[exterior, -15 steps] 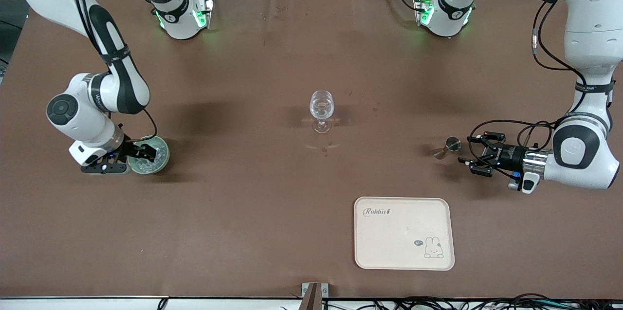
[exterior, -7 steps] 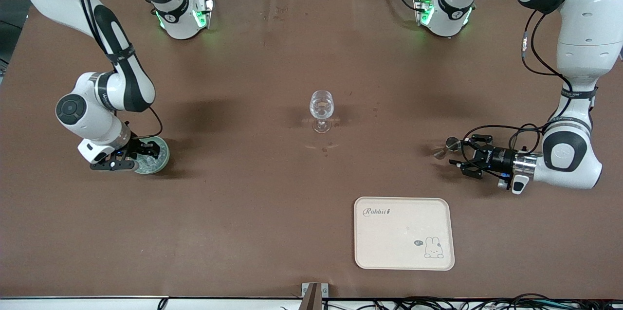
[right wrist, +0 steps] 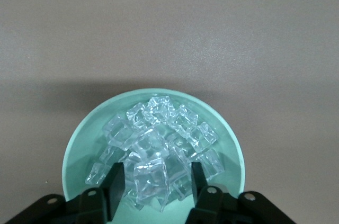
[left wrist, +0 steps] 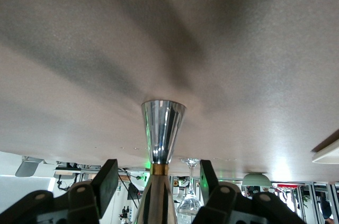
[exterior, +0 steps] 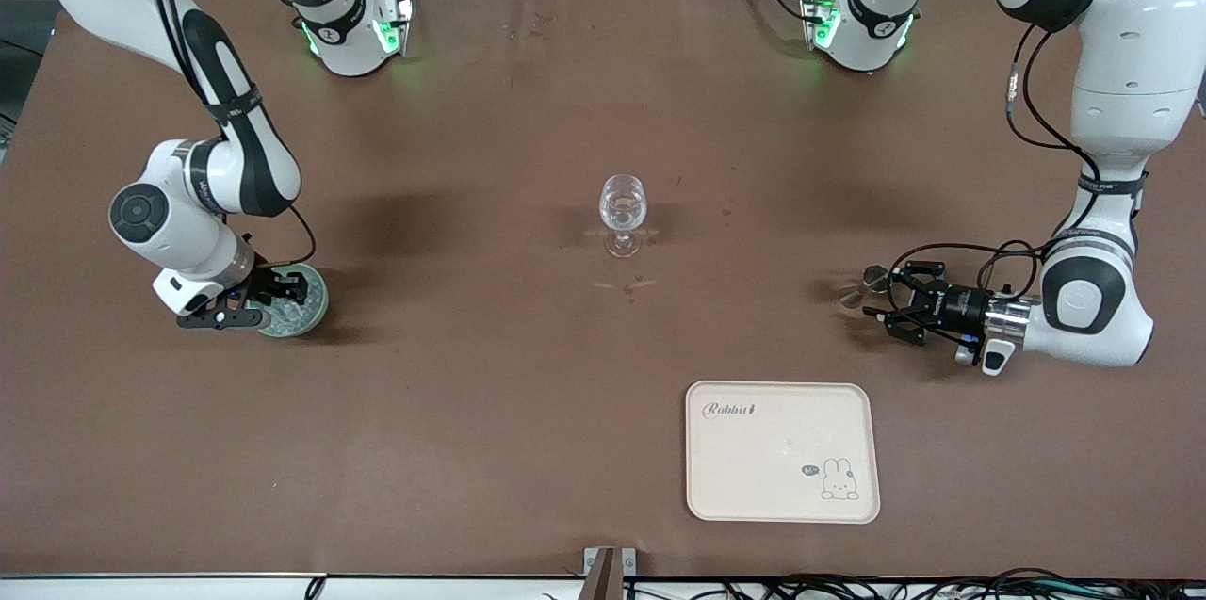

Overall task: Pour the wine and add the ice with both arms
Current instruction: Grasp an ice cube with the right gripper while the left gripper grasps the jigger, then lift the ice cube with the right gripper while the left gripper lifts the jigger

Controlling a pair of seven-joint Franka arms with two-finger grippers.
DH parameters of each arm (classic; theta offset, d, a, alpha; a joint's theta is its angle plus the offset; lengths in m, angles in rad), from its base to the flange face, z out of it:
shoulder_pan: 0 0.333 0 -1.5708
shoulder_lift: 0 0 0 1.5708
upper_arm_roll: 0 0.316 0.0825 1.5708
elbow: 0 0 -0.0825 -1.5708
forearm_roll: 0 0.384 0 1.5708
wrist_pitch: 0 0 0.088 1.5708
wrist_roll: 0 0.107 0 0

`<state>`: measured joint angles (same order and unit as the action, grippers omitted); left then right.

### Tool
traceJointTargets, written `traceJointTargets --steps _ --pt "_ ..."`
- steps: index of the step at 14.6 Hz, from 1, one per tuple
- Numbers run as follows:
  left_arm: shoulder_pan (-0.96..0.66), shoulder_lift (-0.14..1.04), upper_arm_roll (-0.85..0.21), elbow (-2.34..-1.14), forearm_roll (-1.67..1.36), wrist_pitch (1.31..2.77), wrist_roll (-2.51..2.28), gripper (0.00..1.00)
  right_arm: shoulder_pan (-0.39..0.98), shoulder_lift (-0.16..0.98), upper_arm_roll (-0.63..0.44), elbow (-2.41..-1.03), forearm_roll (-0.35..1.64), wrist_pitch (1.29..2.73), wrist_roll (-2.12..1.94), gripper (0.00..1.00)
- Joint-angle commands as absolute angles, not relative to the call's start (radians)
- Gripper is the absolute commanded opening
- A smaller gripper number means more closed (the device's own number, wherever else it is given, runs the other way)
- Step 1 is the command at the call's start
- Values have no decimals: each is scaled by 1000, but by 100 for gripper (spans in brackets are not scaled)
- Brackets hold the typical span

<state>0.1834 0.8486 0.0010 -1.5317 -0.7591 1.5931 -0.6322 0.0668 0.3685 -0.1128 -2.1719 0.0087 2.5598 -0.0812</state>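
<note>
A pale green bowl (exterior: 317,308) holding several ice chunks (right wrist: 159,123) stands toward the right arm's end of the table. My right gripper (exterior: 283,292) is low in the bowl, open, with one ice chunk (right wrist: 152,177) between its fingers (right wrist: 115,182) and gaps on both sides. A metal jigger (exterior: 859,290) stands toward the left arm's end. My left gripper (exterior: 884,297) is open, its fingers on either side of the jigger (left wrist: 162,128), not touching. A clear stemmed glass (exterior: 623,212) stands mid-table.
A cream tray (exterior: 782,451) with a rabbit print lies nearer the front camera than the jigger. From the left wrist, the glass (left wrist: 189,197), the bowl (left wrist: 259,180) and the tray's edge (left wrist: 326,152) show past the jigger.
My left gripper has slid toward the jigger until its fingers straddle it. My right gripper has shifted a little and settled lower into the bowl.
</note>
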Motion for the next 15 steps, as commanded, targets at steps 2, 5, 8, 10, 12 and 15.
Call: traceJointTargets --steps 2,5,8,10,12,15 --pt "179 854 -3 -1528 -775 1585 -627 68 66 342 -109 -2203 12 2560 -86 53" --pt "179 865 -5 -1528 -775 1583 -621 65 66 344 -109 -2203 12 2560 -86 48" --pt "179 870 -8 -1528 -775 1583 -618 62 67 344 -109 -2203 12 2562 -86 39" --pt "179 870 -11 -1528 -775 1582 -612 60 75 350 -109 -2203 12 2562 -83 34" --pt "179 870 -15 -1528 -775 1580 -612 56 77 350 -109 -2203 12 2562 -80 30" --pt "181 868 -15 -1526 -775 1565 -611 51 77 350 -109 -2201 12 2560 -78 16"
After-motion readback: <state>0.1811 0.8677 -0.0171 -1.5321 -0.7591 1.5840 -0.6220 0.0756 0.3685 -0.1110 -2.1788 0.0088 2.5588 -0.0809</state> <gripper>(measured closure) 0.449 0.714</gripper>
